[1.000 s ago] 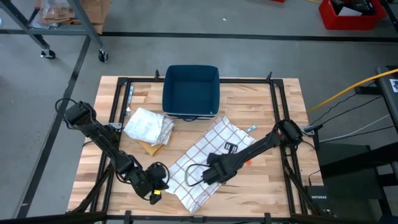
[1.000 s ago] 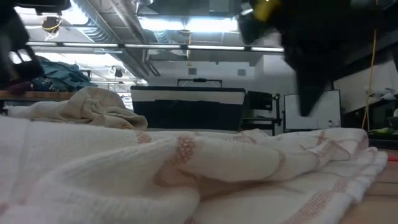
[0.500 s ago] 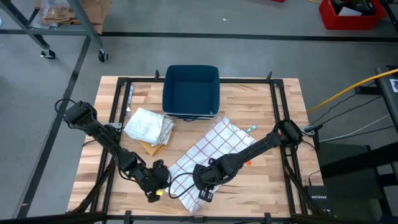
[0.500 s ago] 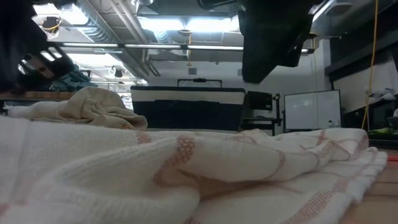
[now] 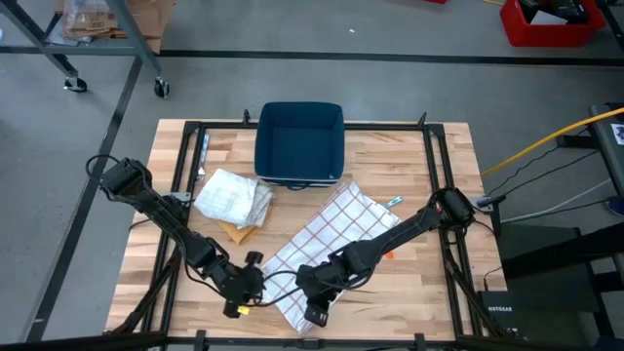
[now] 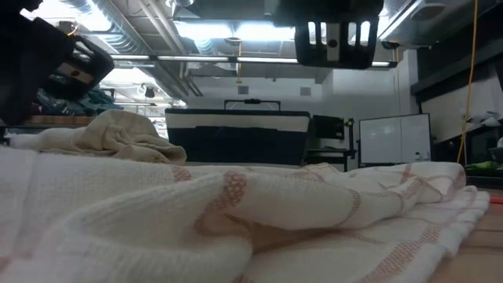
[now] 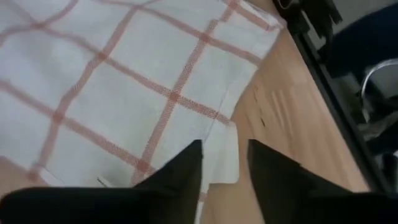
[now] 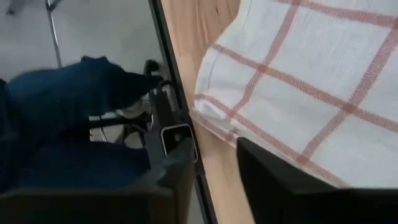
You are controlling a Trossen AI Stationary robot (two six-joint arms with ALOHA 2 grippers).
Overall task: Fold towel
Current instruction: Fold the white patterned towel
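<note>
A white towel with red checks [image 5: 327, 244] lies flat and slantwise on the wooden table, its near end [image 5: 297, 310] by the near edge. In the low view, the towel [image 6: 236, 212] fills the foreground in soft ridges. My left gripper [image 7: 224, 163] hovers open over a towel corner, just left of the towel's near end [image 5: 250, 284]. My right gripper [image 8: 214, 155] hovers open over the towel's near end [image 5: 314, 302], by the table's frame rail. Neither gripper touches the cloth.
A dark blue bin [image 5: 299, 143] stands at the far middle. A crumpled cream cloth [image 5: 232, 198] lies left of the towel, on a tan pad [image 5: 240, 232]. A black frame rail [image 8: 177, 134] runs along the table's edge. Bare wood [image 5: 419, 283] lies right of the towel.
My right gripper has travelled along the towel toward its near end and the table's near edge, rising a little and swinging its wrist round. My left gripper has rolled about its own axis, staying in place. The towel lies as before.
</note>
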